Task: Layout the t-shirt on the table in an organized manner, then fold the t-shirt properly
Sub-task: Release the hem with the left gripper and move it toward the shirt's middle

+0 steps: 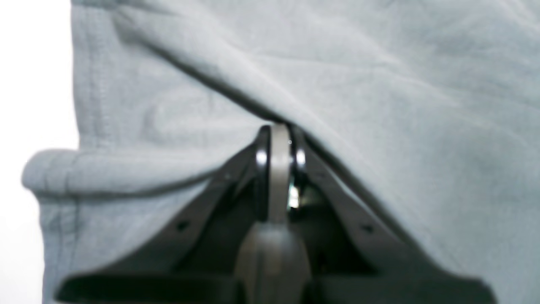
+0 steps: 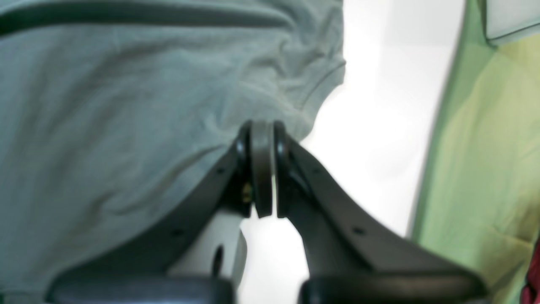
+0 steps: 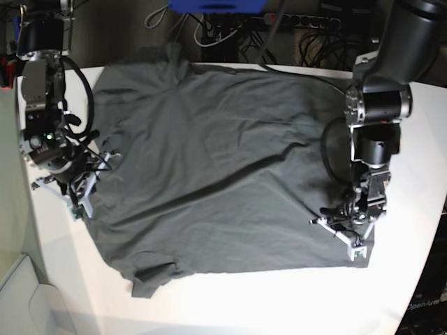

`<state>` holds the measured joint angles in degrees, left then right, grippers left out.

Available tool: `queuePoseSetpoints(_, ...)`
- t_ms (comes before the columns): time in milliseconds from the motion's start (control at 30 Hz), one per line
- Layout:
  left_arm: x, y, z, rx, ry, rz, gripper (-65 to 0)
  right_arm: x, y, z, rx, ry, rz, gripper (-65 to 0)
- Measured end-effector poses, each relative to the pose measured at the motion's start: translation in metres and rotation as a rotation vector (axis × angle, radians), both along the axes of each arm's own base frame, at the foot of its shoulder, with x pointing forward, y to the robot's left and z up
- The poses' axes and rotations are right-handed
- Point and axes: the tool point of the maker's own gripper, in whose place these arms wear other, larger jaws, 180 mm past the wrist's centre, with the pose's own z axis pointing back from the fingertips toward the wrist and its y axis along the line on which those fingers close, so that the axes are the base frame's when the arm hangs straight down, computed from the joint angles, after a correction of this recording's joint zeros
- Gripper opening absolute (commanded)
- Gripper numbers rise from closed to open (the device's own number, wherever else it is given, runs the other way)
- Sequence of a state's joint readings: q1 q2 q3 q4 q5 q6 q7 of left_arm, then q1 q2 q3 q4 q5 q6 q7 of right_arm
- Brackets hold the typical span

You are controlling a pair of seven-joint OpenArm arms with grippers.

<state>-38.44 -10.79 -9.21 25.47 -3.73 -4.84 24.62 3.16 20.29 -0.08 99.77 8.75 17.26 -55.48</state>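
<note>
Left gripper [image 1: 279, 131] clenched on t-shirt [image 1: 379, 105] fold, cloth draping over and beyond its tips. Right gripper [image 2: 261, 126] shut and empty above shirt edge; shirt spread between both on table [image 3: 293, 300].

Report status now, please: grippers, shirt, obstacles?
Left gripper shut on t-shirt edge. Right gripper shut and empty above opposite edge. Shirt spread on table, wrinkled. Nothing in the way.

The left hand [image 1: 279, 139] pinches a fold of the t-shirt [image 1: 358, 93].
</note>
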Motion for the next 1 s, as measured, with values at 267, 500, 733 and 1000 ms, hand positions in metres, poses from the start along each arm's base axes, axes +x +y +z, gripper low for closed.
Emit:
queuePoseSetpoints(267, -0.011, 0.046, 0.002, 0.053, 0.018, 0.053, -64.8, 0.004, -0.019, -0.044, 0.02, 0.131, -0.069, -65.0)
queuePoseSetpoints(500, -0.013, 0.052, 0.003, 0.066, 0.021, 0.057, -64.8, -0.004, -0.006, -0.054, 0.02, 0.183, 0.021, -65.0)
queuePoseSetpoints(733, -0.012, 0.051, 0.004, 0.065, 0.021, 0.055, -64.8, -0.018, -0.007, -0.063, 0.008, 0.209, 0.037, -65.0)
queuePoseSetpoints(1000, 0.017, 0.045, 0.059, 0.075, -0.042, 0.033, -64.8, -0.034, 0.02, -0.009, -0.04, 0.089, 0.122, -65.0)
